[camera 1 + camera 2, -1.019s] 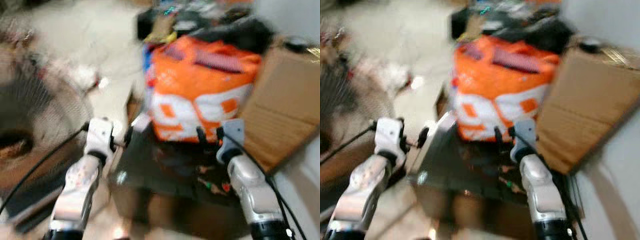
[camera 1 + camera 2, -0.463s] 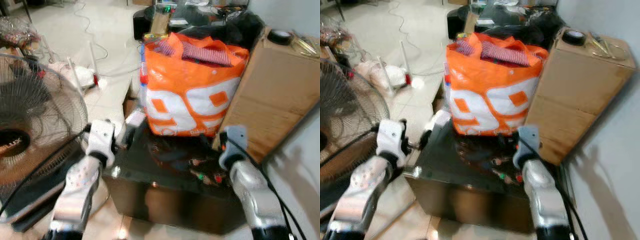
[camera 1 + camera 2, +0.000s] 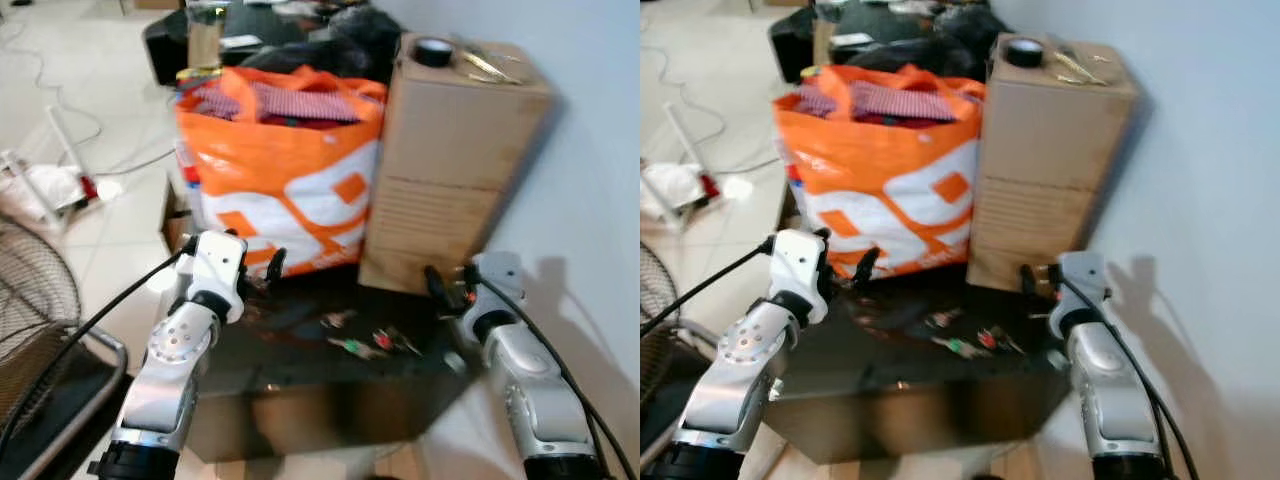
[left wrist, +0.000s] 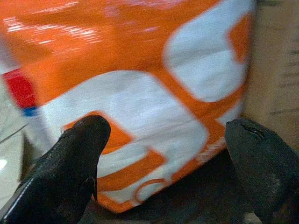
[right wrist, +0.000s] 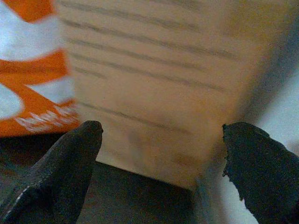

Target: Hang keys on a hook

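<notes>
We see a dark, glossy table [image 3: 300,375] whose smooth top throws back faint reflections. The orange and white bag [image 3: 285,175] looks like woven plastic with a slight sheen, and striped cloth [image 3: 290,100] shows at its mouth. The tall box [image 3: 450,165] beside it is matt brown cardboard, with a dark roll of tape [image 3: 433,50] on its top. Both arms are smooth silver metal with a soft shine. The fingers [image 4: 70,172] of the left hand [image 4: 168,172] and of the right hand [image 5: 163,177] are matt black and slightly rough. The floor [image 3: 90,150] is pale, glossy tile, and the wall [image 3: 590,150] is smooth and matt.
</notes>
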Motion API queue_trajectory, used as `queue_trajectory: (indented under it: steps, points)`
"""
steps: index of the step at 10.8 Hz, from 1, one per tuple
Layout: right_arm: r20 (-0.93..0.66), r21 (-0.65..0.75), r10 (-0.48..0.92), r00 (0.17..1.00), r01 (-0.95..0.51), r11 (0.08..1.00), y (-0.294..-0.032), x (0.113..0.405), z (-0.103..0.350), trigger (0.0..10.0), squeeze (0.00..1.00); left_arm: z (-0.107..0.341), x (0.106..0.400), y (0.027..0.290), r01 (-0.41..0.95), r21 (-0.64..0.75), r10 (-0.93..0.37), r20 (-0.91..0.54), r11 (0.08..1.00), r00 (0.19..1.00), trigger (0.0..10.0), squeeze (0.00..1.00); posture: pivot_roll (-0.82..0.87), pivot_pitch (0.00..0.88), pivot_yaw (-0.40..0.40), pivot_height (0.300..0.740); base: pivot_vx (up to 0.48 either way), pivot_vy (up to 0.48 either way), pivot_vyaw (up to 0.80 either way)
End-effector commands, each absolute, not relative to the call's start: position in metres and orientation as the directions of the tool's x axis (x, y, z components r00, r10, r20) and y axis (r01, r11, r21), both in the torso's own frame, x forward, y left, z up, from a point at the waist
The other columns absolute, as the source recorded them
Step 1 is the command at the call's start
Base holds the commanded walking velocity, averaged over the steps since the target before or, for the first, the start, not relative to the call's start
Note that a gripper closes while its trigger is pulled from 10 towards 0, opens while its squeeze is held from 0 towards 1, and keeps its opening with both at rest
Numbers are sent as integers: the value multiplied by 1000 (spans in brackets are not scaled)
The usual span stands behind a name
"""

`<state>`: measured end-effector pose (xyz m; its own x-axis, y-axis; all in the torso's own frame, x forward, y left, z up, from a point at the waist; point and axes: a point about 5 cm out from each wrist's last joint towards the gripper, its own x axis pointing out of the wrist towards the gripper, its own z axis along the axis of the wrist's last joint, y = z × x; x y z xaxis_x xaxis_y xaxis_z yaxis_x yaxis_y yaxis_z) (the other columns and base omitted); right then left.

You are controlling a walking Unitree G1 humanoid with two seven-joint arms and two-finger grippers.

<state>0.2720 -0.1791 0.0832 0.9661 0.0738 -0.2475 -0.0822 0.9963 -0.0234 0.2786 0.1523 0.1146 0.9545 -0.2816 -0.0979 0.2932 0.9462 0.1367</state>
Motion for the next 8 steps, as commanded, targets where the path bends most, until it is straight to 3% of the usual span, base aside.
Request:
queue_trajectory:
  steps: [1, 2, 8]
  points:
    - [-225, -22, 101, 969, -109, 994, -171, 277, 89, 10000, 0, 112, 279, 158, 277, 138, -263, -109, 951, 959, 10000, 176, -37, 0, -16, 740, 262, 0, 0]
    - [-226, -26, 100, 969, -109, 994, -172, 277, 89, 10000, 0, 112, 279, 158, 278, 139, -264, -107, 950, 958, 10000, 165, -37, 0, -18, 740, 270, 0, 0]
    - [-266, -103, 102, 959, -133, 986, -181, 280, 85, 10000, 0, 106, 279, 155, 295, 164, -276, -129, 941, 952, 10000, 133, -44, 0, -20, 740, 0, 0, 0]
